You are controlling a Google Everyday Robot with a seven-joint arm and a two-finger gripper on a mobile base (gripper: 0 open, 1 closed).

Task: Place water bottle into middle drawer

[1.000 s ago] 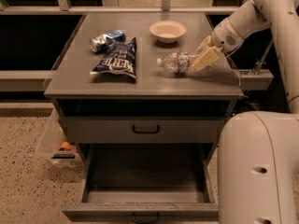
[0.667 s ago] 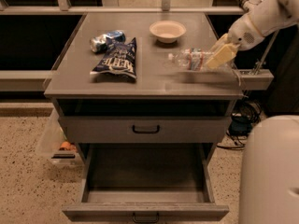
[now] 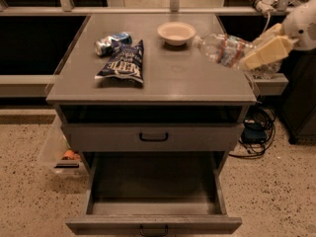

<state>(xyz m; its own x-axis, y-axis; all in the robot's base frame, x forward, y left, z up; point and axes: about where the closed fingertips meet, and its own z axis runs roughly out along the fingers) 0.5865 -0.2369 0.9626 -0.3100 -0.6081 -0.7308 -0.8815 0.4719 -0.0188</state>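
camera view: gripper (image 3: 256, 52) off to right of bowl (image 3: 176, 32), roughly over right edge of worktop (image 3: 187, 80), jaws clamped on water bottle (image 3: 223, 48). bottle tilted, white cap end pointing at bowl, just beside it. chip bag (image 3: 122, 63) and crushed can (image 3: 111, 42) left of bowl. middle drawer (image 3: 153, 199) pulled open well below bowl, dark inside; drawer front above it (image 3: 153, 137) shut

Crushed can (image 3: 112, 42) beside chip bag (image 3: 121, 63), bowl (image 3: 176, 33) apart, on cabinet top (image 3: 197, 80).
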